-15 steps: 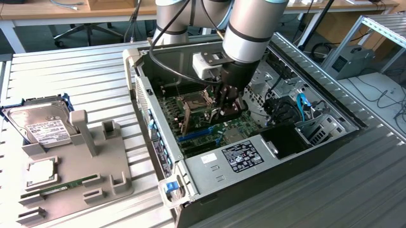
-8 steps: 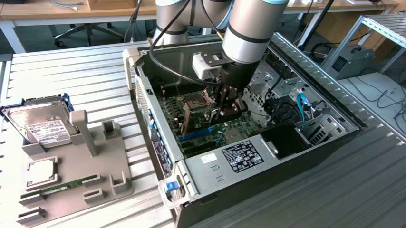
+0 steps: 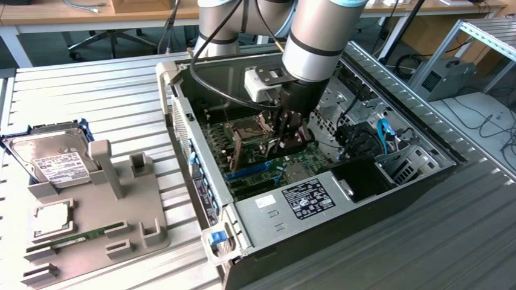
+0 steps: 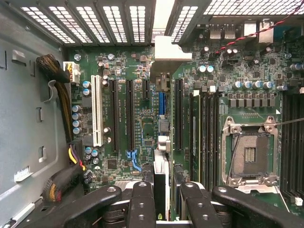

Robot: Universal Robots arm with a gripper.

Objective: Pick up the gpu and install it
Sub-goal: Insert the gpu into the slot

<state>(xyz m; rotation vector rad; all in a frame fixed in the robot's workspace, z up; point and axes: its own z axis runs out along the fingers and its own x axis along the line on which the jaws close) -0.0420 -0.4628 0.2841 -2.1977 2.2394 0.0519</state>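
My gripper is inside the open computer case, just above the green motherboard. It is shut on the gpu, which I see edge-on as a thin card running away from the black fingers. The card's silver end bracket points toward the case's vented rear wall. The card hangs in line with the expansion slots, over a blue slot; I cannot tell whether its edge touches the slot. In the exterior view the gripper holds the dark card low over the board.
A white slot, black slots and the open CPU socket flank the card. Cable bundles lie along the case wall. Outside, at the exterior view's left, a grey fixture carries a hard drive and a RAM stick.
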